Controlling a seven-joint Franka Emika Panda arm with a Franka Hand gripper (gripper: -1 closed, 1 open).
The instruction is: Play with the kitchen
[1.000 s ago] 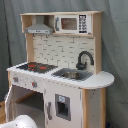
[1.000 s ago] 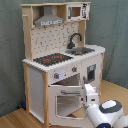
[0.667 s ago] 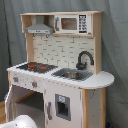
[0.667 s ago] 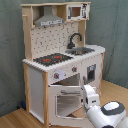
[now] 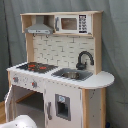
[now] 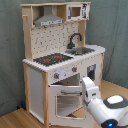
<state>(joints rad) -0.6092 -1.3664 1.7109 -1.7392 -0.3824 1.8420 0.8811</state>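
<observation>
**Q:** So how far along is it?

**Me:** Early, I reckon. The kitchen (image 6: pixel 62 60) stands on the wood floor against a grey curtain, its oven door (image 6: pixel 67 100) swung partly open. My gripper (image 6: pixel 89 85) sits at that door; can't tell if it's clenched. Knobs, faucet and hob look untouched.

No text, label, brand or number is legible anywhere on the kitchen (image 5: pixel 60 75)

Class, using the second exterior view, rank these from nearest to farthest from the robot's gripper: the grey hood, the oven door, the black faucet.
1. Oven door: low, right beside the gripper.
2. Black faucet: up on the counter, over the sink.
3. Grey hood: top of the kitchen, farthest.
</observation>
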